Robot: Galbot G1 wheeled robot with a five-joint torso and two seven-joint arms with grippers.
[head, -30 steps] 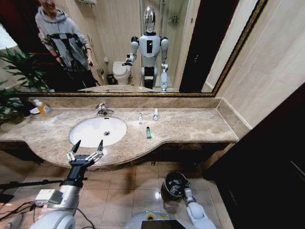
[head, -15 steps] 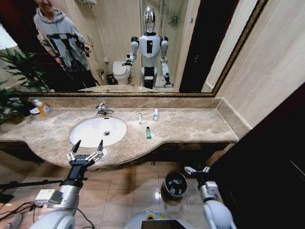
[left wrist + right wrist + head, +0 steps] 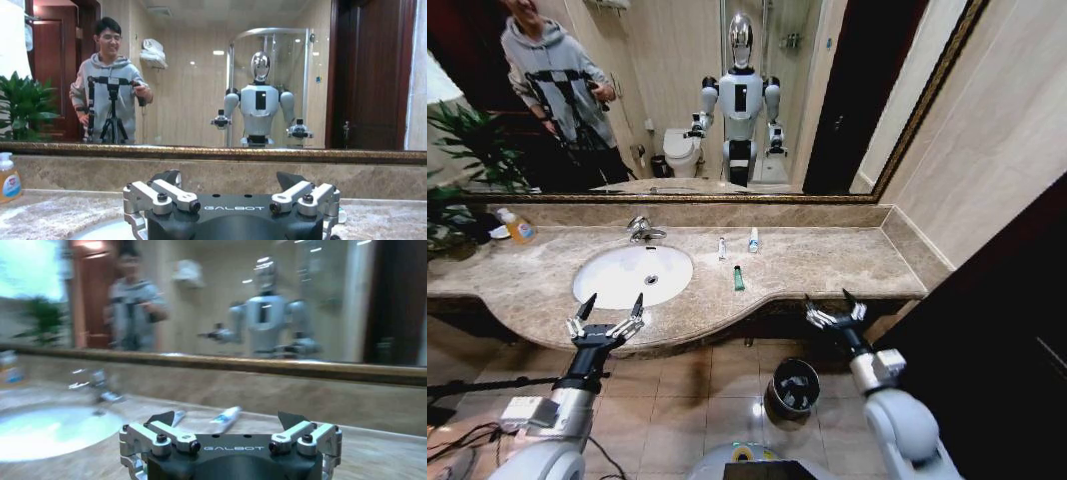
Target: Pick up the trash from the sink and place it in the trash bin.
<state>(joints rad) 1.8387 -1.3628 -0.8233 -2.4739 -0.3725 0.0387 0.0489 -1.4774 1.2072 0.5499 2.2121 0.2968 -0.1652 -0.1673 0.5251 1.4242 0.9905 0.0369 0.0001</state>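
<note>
Now right pincer (image 3: 834, 310) spread wide (empty) above trash bin (image 3: 793, 387), left pincer (image 3: 607, 318) likewise open.

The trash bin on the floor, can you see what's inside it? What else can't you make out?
- Trash bin, head view: its inside is too dark to tell what lies there.
- Small tubes on the counter, head view: too small to read their labels.
- Sink, right wrist view: blurred, and cut off by the picture's edge.
- Soap bottle, left wrist view: cut off by the edge.
</note>
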